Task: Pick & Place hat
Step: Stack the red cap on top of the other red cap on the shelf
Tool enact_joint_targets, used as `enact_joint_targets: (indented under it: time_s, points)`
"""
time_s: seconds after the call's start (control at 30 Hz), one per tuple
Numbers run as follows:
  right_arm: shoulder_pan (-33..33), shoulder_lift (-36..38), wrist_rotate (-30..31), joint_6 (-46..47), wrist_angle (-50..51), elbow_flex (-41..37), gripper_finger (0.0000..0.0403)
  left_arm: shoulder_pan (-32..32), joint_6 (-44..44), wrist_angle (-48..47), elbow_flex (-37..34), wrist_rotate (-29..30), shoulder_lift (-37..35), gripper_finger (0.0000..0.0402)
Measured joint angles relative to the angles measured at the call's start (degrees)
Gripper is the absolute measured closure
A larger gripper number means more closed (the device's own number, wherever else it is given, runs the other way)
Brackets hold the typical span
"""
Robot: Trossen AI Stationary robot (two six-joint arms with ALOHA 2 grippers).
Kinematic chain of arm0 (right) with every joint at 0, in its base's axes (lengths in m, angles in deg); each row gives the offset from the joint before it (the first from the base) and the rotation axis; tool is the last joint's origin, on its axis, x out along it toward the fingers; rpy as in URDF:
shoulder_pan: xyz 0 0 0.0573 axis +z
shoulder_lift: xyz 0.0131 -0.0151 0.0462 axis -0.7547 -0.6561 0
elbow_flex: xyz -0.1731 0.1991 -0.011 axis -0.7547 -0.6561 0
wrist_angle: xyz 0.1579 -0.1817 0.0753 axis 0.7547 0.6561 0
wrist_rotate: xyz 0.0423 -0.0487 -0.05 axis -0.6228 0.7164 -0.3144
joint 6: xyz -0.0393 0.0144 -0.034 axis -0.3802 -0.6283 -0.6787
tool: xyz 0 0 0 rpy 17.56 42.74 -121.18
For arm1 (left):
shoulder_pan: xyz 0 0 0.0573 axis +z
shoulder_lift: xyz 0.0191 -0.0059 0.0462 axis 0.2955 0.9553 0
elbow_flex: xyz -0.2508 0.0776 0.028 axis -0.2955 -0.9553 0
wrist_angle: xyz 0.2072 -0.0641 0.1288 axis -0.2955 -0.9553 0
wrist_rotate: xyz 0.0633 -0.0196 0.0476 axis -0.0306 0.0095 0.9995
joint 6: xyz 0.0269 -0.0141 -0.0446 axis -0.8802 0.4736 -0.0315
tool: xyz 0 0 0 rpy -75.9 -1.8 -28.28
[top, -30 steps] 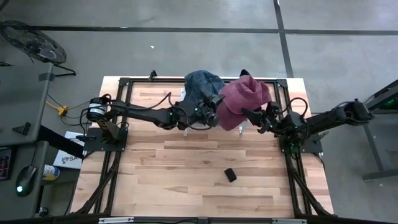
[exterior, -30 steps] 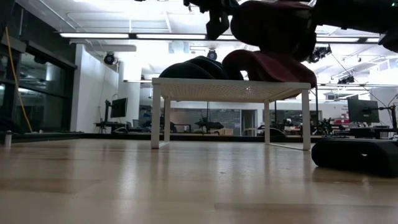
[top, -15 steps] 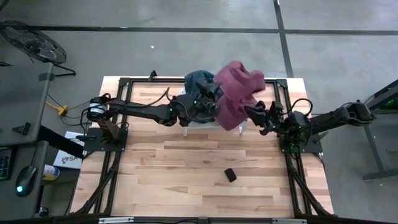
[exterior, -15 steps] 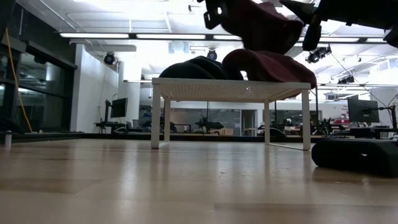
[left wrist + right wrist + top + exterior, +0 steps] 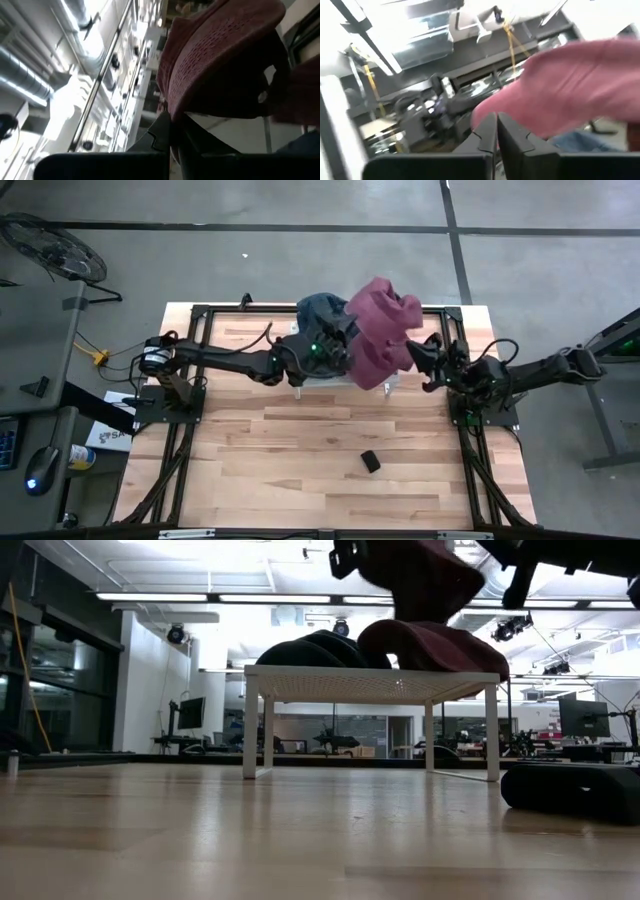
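Note:
A maroon knit hat point(image 5: 380, 330) hangs in the air above a white perforated rack point(image 5: 370, 682) at the table's far middle. My left gripper point(image 5: 341, 346) reaches in from the left and is shut on it. In the low view this hat point(image 5: 420, 575) sits high above the rack. A second maroon hat point(image 5: 432, 645) and a blue denim hat point(image 5: 318, 310) rest on the rack top. My right gripper point(image 5: 428, 360) is just right of the held hat, shut and touching nothing. My left gripper pinches the maroon hat's lower rim point(image 5: 172, 112) between its two fingers, reaching it level from the table's left. The hat is lifted clear of the rack, and its crown point(image 5: 225, 45) bulges out beyond the fingertips.
A small black block point(image 5: 371, 462) lies on the wooden table toward the near side, seen large at the right in the low view point(image 5: 570, 790). Black frame rails point(image 5: 180, 430) run along both table sides. Open wood lies between the rack and the near edge.
My left gripper has risen and turned, carrying the maroon hat up and toward the far edge, higher above the rack. My right gripper has drawn back from the hat toward the table's right.

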Motion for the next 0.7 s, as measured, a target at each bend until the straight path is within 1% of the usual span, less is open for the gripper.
enact_joint_targets:
  time_s: [0.13,0.3,0.47,0.6,0.7]
  points:
    - [-0.02,2.87,3.80,-4.38,0.05,0.00,0.0397,-0.76,0.01,-0.03,0.00,-1.02,0.00,0.0394]
    - [-0.03,6.20,4.02,-9.76,0.01,0.00,0.0402,-0.54,1.55,-1.18,0.02,-0.36,0.00,0.0394]
    - [-0.04,9.11,4.93,-15.66,0.08,0.30,0.0402,-1.37,3.92,-3.95,0.04,-2.49,0.02,0.0394]
    - [-0.04,9.62,3.81,-23.11,0.34,3.25,0.0402,-2.21,3.96,-4.15,0.07,-5.11,0.74,0.0394]
    - [-0.04,9.60,3.43,-24.82,5.38,6.78,0.0402,-2.11,4.58,-3.93,0.19,-5.62,2.12,0.0394]
